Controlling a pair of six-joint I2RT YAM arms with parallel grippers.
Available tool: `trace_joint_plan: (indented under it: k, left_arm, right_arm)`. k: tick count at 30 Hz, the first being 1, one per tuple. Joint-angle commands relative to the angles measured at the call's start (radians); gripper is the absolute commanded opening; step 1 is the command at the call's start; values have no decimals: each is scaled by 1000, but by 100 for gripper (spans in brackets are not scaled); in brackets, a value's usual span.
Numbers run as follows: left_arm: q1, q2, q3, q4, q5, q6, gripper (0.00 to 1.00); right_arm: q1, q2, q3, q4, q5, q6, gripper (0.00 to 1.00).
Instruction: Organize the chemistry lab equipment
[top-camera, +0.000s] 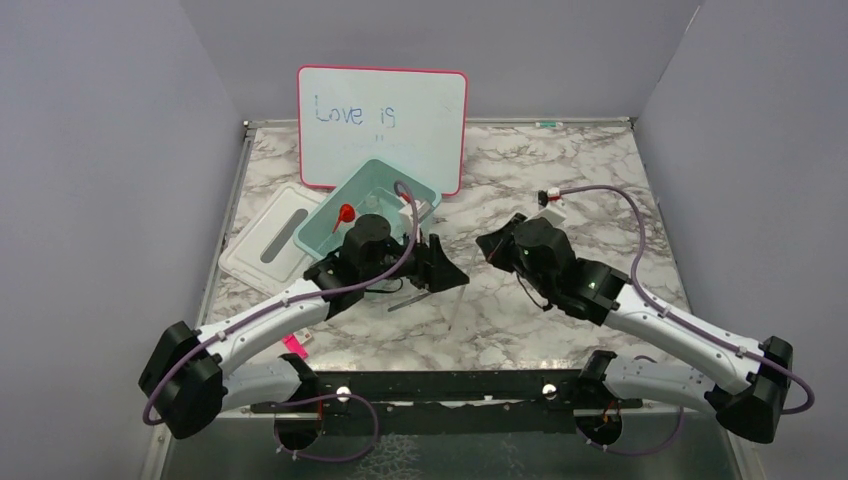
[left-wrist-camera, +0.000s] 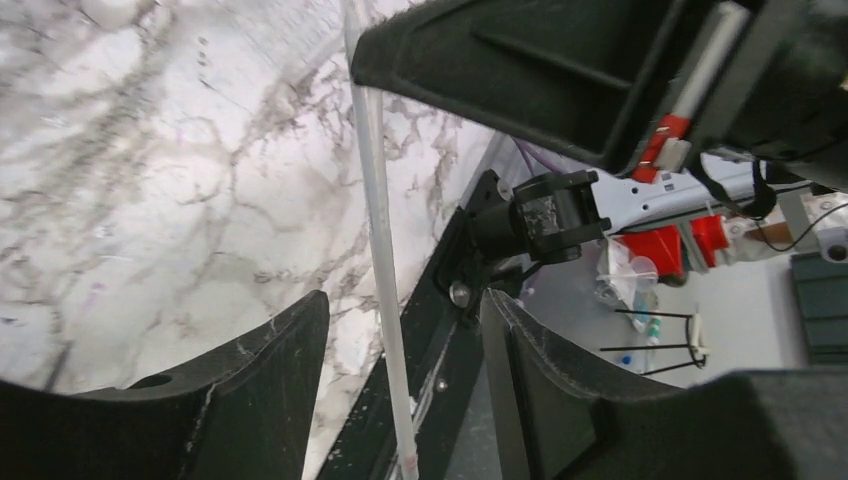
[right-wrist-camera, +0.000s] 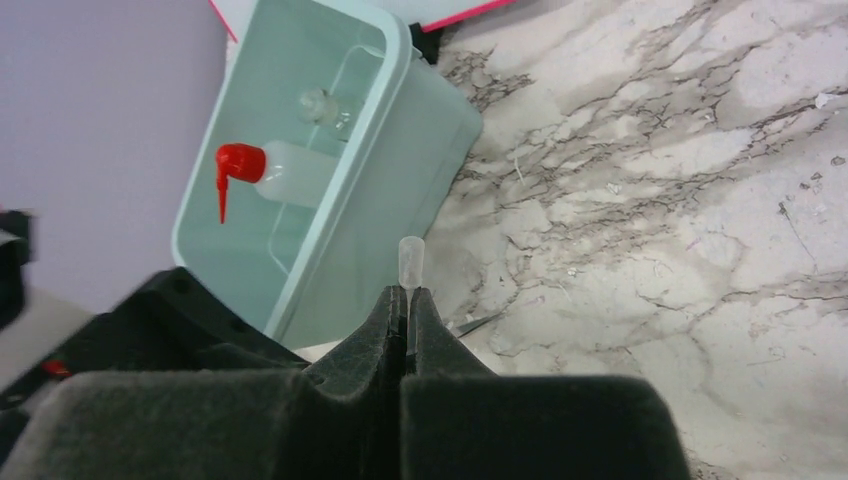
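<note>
My right gripper is shut on a clear plastic pipette; its bulb sticks out past the fingertips. My left gripper is open, and a long thin clear stem passes between its fingers without touching them. A teal bin holds the white squeeze bottle with red nozzle and a small glass flask. Metal tongs lie on the marble by the left gripper. The brush is out of view.
A pink-framed whiteboard stands behind the bin. A white lid lies left of the bin. A pink marker lies near the left arm at the front edge. Grey walls close in the left, right and back.
</note>
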Motion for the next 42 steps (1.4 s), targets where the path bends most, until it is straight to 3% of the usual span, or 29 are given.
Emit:
trace_joint_plan:
  k: [1, 4, 16, 22, 25, 28, 33, 35, 38, 42]
  left_arm:
    - [-65, 74, 1, 153, -47, -102, 57]
    - [-76, 101, 18, 142, -73, -102, 51]
    - [-82, 96, 40, 87, -76, 14, 7]
    - [-82, 107, 55, 79, -41, 52, 0]
    - [-83, 111, 93, 8, -57, 118, 0]
    - [-83, 128, 193, -223, -140, 270, 0]
    - [-63, 186, 391, -533, -270, 548, 0]
    - [-43, 220, 464, -624, -384, 634, 0]
    - [28, 265, 555, -707, -474, 716, 0]
    - [124, 302, 606, -746, -486, 793, 0]
  right_arm:
    - [1, -50, -12, 39, 24, -8, 1]
    - [1, -62, -10, 24, 22, 1, 1]
    - [0, -79, -20, 15, 7, 20, 1]
    - [1, -93, -17, 20, 1, 15, 3]
    - [1, -92, -11, 19, -11, -6, 40]
    - [1, -100, 2, -4, -16, -41, 55]
    - [1, -154, 0, -61, 1, -55, 59]
    - [0, -191, -6, -61, 5, -72, 60]
    - [0, -242, 16, -83, 26, -123, 60]
    - [1, -288, 59, -129, 64, -165, 60]
